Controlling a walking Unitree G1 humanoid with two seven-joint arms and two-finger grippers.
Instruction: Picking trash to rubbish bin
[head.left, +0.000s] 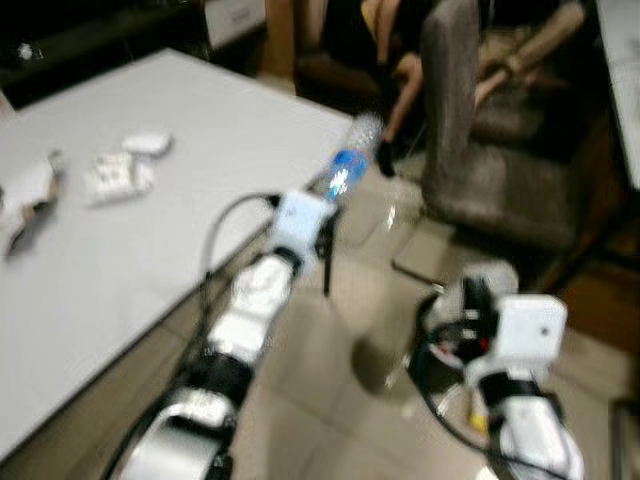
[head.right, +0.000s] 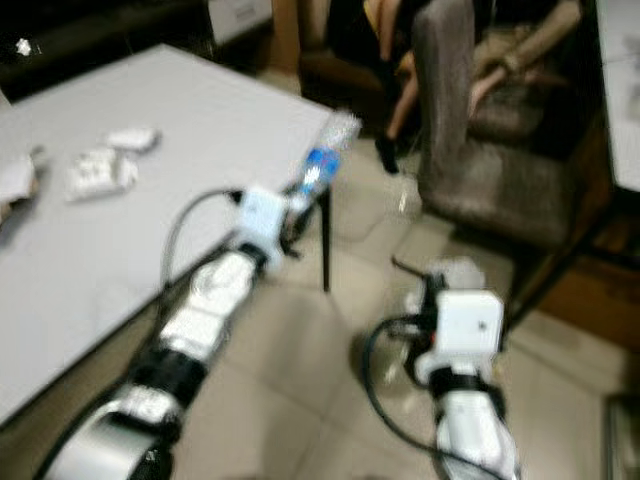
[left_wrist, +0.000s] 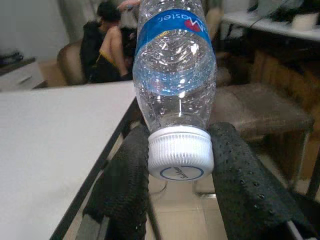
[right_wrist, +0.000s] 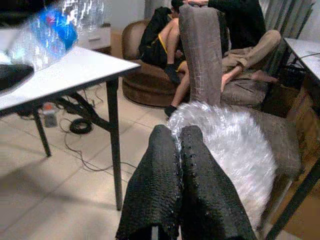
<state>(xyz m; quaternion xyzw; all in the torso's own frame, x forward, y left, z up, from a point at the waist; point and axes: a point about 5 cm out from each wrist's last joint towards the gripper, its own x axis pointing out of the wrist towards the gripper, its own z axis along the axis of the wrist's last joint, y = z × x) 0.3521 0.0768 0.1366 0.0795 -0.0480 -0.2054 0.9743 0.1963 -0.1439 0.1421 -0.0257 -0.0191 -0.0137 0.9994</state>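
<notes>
- Here the clear plastic bottle (left_wrist: 175, 80) with a blue label sits clamped at its white cap (left_wrist: 180, 156) between the two black fingers (left_wrist: 125, 190) of the left gripper (left_wrist: 180, 175), its body pointing away from the wrist.
- The left gripper (head.left: 335, 205) is stretched forward beside the edge of the white table (head.left: 150, 250), with the bottle (head.left: 350, 160) beyond its tip, above the tiled floor (head.left: 340, 330).
- The right gripper (right_wrist: 178, 150) has its fingers pressed together on a crinkled piece of clear plastic wrap (right_wrist: 230, 145), which bulges just beyond them.
- On the table, off to the left arm's side, lie scraps of white paper trash (head.left: 120, 175).
- Ahead of both grippers stands a grey-brown chair (head.left: 480, 130); behind it a person (right_wrist: 200, 30) sits on a sofa.
</notes>
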